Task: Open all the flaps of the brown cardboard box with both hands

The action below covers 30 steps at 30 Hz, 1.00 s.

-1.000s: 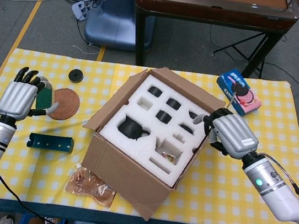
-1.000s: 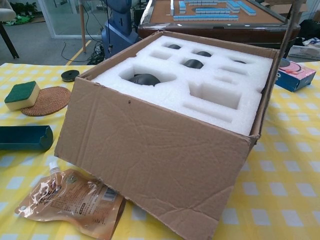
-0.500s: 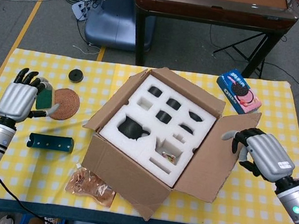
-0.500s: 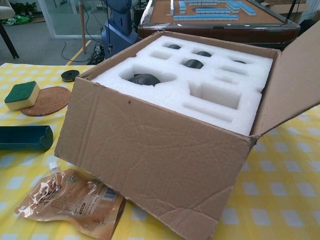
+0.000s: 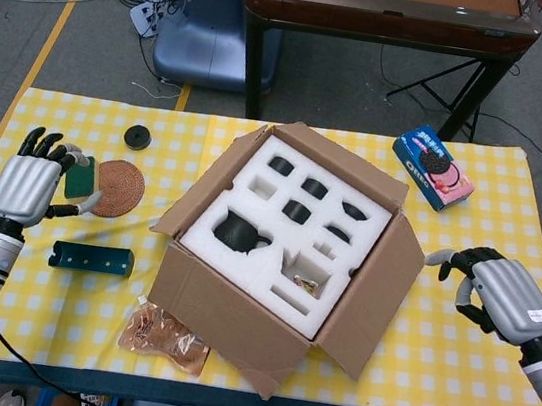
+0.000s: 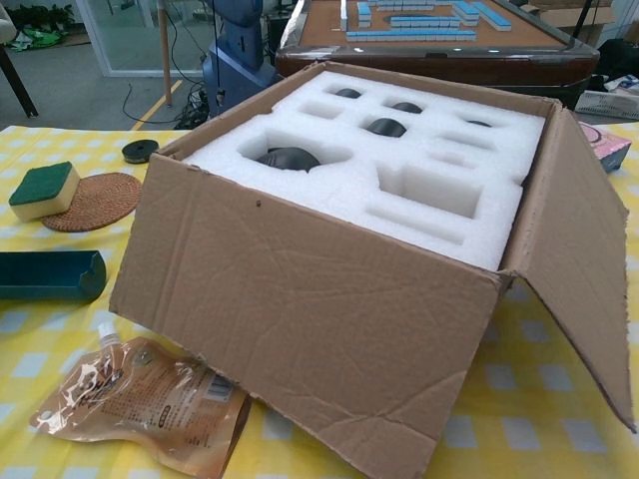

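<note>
The brown cardboard box (image 5: 234, 324) (image 6: 300, 299) stands mid-table with its flaps folded outward, showing white foam (image 5: 282, 230) (image 6: 389, 170) with dark tea ware in its cut-outs. Its right flap (image 5: 380, 289) (image 6: 579, 269) hangs down and outward. My right hand (image 5: 500, 296) hovers to the right of that flap, apart from it, fingers loosely curled and holding nothing. My left hand (image 5: 23, 186) is raised at the table's left edge, fingers spread, empty, beside a green sponge (image 5: 79, 179). Neither hand shows in the chest view.
A woven coaster (image 5: 117, 187) (image 6: 92, 200), black disc (image 5: 138, 136) (image 6: 140, 151), teal holder (image 5: 91, 259) (image 6: 50, 274) and foil pouch (image 5: 167, 335) (image 6: 140, 404) lie left and front of the box. A cookie box (image 5: 433, 165) sits back right. A dark table (image 5: 388, 18) stands behind.
The right flap swung from upright against the foam out and down to the right. My right hand drew back rightward, away from the box. My left hand barely moved.
</note>
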Each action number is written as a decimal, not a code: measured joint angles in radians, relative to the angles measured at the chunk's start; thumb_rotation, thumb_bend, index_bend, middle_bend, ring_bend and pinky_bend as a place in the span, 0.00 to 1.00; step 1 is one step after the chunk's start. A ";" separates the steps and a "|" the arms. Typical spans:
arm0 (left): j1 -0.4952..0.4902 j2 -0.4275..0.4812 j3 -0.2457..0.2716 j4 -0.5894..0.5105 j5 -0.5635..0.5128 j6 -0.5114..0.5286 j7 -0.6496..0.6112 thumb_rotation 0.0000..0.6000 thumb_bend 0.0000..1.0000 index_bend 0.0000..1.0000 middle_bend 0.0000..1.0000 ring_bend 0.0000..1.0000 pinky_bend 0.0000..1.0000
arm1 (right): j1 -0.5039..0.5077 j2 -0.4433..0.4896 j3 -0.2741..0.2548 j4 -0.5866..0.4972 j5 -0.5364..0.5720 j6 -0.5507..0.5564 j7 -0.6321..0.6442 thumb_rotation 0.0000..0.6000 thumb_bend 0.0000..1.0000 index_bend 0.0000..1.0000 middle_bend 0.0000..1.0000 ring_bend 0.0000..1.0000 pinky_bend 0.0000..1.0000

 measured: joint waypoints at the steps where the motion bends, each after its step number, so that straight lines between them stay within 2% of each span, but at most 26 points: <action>1: 0.007 0.000 0.004 -0.001 0.003 0.008 0.000 0.36 0.28 0.40 0.25 0.10 0.00 | -0.006 -0.008 -0.001 0.005 0.002 0.010 -0.013 1.00 0.80 0.33 0.37 0.32 0.27; 3: 0.023 -0.001 0.011 -0.003 0.010 0.028 -0.001 0.36 0.28 0.40 0.25 0.10 0.00 | -0.023 -0.033 -0.006 0.020 0.007 0.037 -0.052 1.00 0.72 0.32 0.33 0.29 0.27; 5: 0.040 -0.003 0.017 -0.004 0.014 0.046 -0.004 0.40 0.28 0.40 0.25 0.10 0.00 | -0.041 -0.060 -0.010 0.034 0.011 0.066 -0.093 1.00 0.66 0.30 0.31 0.26 0.27; 11: 0.103 0.003 0.045 -0.018 0.023 0.098 -0.017 0.56 0.28 0.39 0.25 0.10 0.00 | -0.113 -0.175 -0.035 0.104 0.011 0.172 -0.193 1.00 0.64 0.28 0.29 0.25 0.27; 17: 0.182 0.001 0.084 -0.021 0.091 0.179 -0.051 0.56 0.28 0.38 0.25 0.10 0.00 | -0.158 -0.251 -0.056 0.175 -0.008 0.234 -0.215 1.00 0.64 0.28 0.28 0.25 0.27; 30: 0.346 -0.041 0.189 0.036 0.364 0.342 -0.162 0.56 0.28 0.38 0.25 0.10 0.00 | -0.182 -0.362 -0.090 0.315 -0.096 0.274 -0.179 1.00 0.65 0.28 0.28 0.25 0.27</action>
